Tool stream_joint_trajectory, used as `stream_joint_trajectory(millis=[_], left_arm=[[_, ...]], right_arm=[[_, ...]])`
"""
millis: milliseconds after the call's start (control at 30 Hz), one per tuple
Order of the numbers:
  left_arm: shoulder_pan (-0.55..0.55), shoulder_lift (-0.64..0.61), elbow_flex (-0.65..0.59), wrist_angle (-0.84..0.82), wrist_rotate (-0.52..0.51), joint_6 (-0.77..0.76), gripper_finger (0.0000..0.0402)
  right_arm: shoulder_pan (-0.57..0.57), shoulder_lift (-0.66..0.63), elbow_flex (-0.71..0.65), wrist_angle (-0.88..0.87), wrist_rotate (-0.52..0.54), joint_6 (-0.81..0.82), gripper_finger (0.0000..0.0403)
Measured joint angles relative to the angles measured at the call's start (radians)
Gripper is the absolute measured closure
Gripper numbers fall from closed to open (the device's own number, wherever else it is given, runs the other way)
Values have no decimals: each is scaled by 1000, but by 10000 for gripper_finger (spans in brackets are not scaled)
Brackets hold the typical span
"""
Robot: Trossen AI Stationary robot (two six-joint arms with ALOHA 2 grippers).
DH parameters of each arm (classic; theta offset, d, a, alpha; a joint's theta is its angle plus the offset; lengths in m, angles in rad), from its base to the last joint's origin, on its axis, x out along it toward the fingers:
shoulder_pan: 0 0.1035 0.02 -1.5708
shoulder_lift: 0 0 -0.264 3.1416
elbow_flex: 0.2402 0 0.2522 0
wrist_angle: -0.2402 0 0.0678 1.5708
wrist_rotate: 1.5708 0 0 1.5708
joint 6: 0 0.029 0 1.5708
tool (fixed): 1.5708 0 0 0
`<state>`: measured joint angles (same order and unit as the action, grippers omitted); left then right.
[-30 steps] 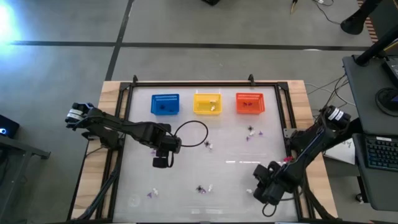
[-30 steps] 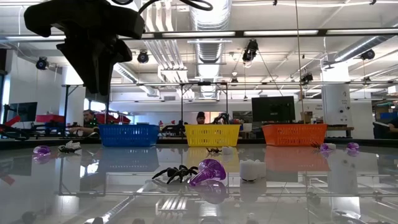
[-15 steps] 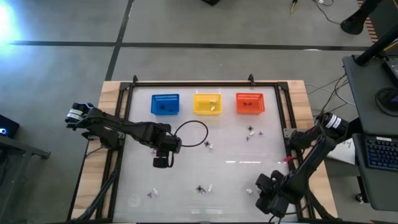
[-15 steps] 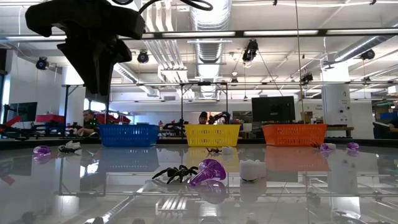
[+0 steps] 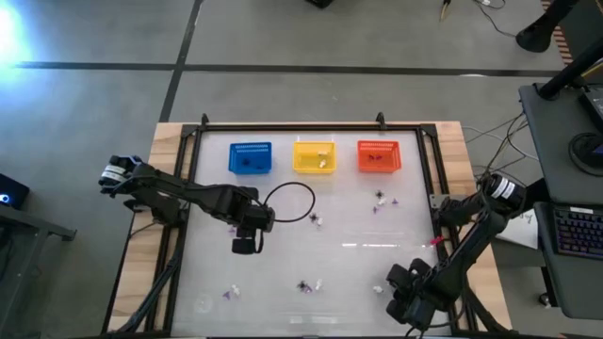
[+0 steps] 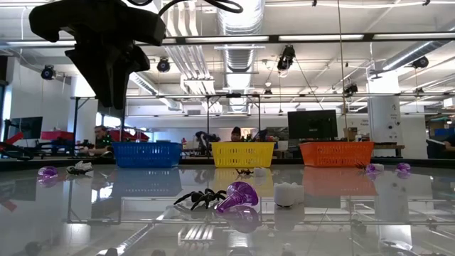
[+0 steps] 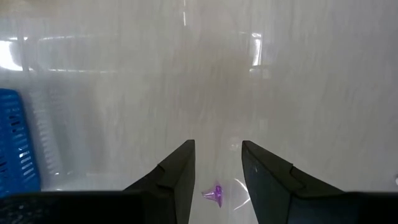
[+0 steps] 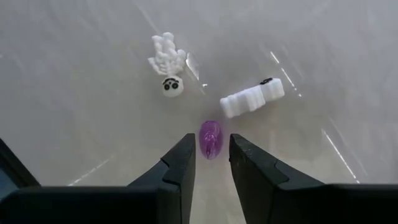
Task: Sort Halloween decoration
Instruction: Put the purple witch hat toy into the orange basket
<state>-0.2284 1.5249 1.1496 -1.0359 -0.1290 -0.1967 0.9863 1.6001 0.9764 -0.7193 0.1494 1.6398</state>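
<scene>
- The Halloween decoration is spread over the worktop (image 5: 283, 273) in small groups; in the right wrist view a purple piece (image 8: 210, 138) lies just in front of the two fingers and in line with the narrow gap between them, apart from both; near it are a whitish skeleton piece (image 8: 167, 63) and a whitish bar-shaped piece (image 8: 252, 99), each apart from the others.
- In the low view a black spider (image 6: 199, 198), a purple cone piece (image 6: 238, 196) touching it and a whitish piece (image 6: 288, 193) stand near the front; what each one is stays hard to make out from above, where they are only dots (image 5: 309, 284).
- Other pieces lie near the orange basket (image 5: 379, 156), near the worktop's middle (image 5: 316, 220) and at the front left (image 5: 230, 291); some small things sit inside the blue basket (image 5: 250, 157) and the yellow basket (image 5: 315, 156), too small to tell.
- The right gripper (image 8: 211, 158) is low over the front right corner, fingers a little apart and holding nothing; from above its arm hides the pieces below it.
- The left gripper (image 7: 217, 168) hangs above the middle left, fingers narrowly apart and empty; one purple piece (image 7: 214, 193) shows below them, wholly in view.
- The three baskets stand in a row along the far edge; the middle of the worktop is open between the arms.
</scene>
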Motion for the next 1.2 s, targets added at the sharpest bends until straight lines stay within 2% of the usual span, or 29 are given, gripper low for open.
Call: stream_joint_trajectory(millis=[400,733,1200], left_arm=[[0,0,0,1,0,0,287],[0,0,0,5,0,0,287],[0,0,0,4,0,0,287]], right_arm=[[0,11,0,5,1,13,326],[0,11,0,7,1,12,391],[0,-23,15,-39,40,92,394]])
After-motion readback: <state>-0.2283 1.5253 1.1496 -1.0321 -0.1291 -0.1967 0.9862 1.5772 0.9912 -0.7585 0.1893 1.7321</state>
